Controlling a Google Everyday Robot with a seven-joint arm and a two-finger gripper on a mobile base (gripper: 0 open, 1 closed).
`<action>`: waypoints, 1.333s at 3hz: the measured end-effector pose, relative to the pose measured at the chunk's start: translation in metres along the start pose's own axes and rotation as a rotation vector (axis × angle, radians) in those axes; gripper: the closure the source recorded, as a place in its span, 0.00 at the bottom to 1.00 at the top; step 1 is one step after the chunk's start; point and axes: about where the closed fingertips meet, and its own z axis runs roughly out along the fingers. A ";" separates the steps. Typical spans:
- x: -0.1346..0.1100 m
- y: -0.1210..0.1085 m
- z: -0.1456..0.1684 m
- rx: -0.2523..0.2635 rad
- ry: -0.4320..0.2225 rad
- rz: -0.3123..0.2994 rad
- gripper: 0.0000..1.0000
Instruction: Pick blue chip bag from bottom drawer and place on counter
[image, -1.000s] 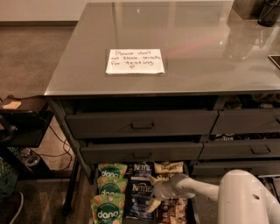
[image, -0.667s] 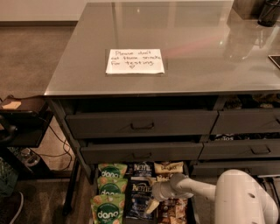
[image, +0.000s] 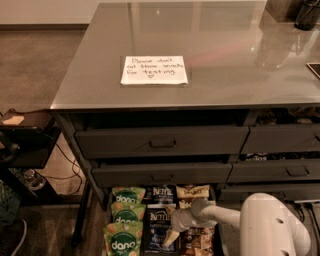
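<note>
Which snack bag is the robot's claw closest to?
The front dark blue Kettle bag, middle row: the gripper hangs over it; green bags lie left, tan bags right.

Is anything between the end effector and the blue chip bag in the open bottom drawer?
Nothing visible: the end effector hangs right over the blue chip bag, at its right edge, with no other item between them.

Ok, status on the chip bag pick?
Gripper down in open bottom drawer, at front blue Kettle bag. Bag flat, not lifted. Green dang bags left, tan bags right, packed close.
</note>
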 end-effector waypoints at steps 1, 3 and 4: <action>0.006 -0.005 0.000 0.019 0.022 -0.051 0.21; 0.007 -0.007 -0.004 0.040 0.063 -0.110 0.68; 0.005 -0.007 -0.006 0.049 0.069 -0.137 0.91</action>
